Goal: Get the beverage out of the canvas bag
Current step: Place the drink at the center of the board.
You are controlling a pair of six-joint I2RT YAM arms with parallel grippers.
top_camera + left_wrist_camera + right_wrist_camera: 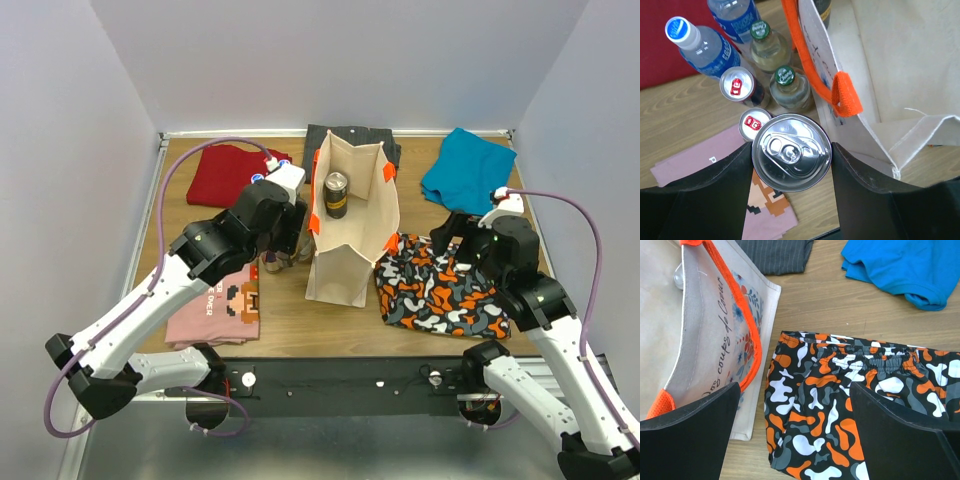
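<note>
**One can gripped beside the tote, another inside it**

Nearest the arm bases, on the wooden tabletop, lie two garments. A pink T-shirt with a pixel-art figure is on the left, and orange, black and white camouflage-pattern shorts are on the right. The right gripper hangs over those shorts with its jaws spread wide and nothing between them. It is just beside the right wall of the tall beige canvas bag.

The left gripper is clamped on a silver-lidded aluminium can, with a finger pressed against each side (the lid faces straight at the wrist camera). This can is outside the bag, just beside its left wall and orange strap handle. Beyond it a cluster of drinks stands on the table: two small cans with red pull tabs, two glass bottles with green caps and two clear plastic water bottles with blue labels.

The bag stands upright and open, and a dark can with a gold-coloured top stands inside it.

At the far edge lie a folded red garment, a dark grey striped garment and a bright blue garment.
</note>
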